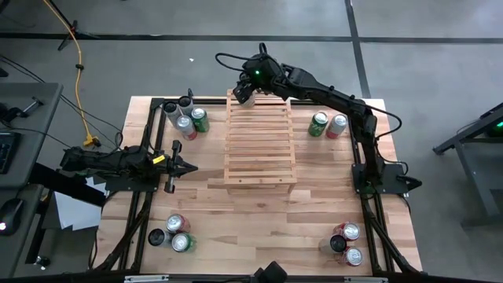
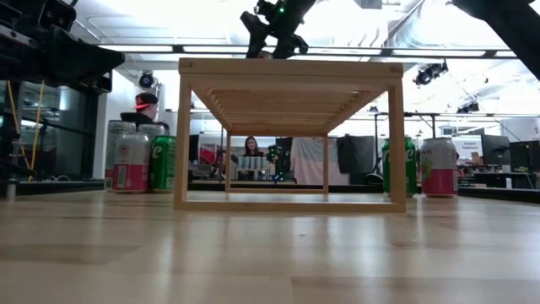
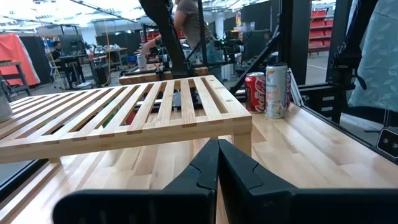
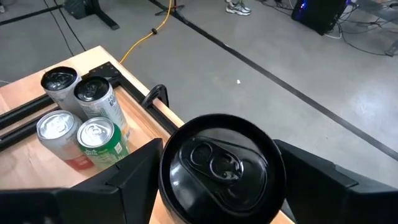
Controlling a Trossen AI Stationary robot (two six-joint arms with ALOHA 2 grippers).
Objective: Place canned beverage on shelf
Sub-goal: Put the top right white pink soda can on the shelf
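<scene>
Grey workshop floor surrounds the wooden bench [image 1: 314, 208], and on its middle stands the shelf [image 1: 260, 146], a flat-topped rack of pale slats. Over the shelf's far edge, toward its left corner, a black can [image 4: 217, 167] sits upright between the fingers of the right gripper [image 1: 247, 89]; the jaws stand apart on either side of it, close against its wall, though I cannot tell whether they press it. From table height the gripper hangs just above the top slats. The left gripper [image 1: 189, 167] waits raised above the bench to the shelf's left, jaws together, pointing at the rack. Clusters of cans stand near the bench's corners: far left [image 1: 187, 118], far right [image 1: 328, 125], near left [image 1: 173, 233], near right [image 1: 345, 242]. People show in the room beyond.
</scene>
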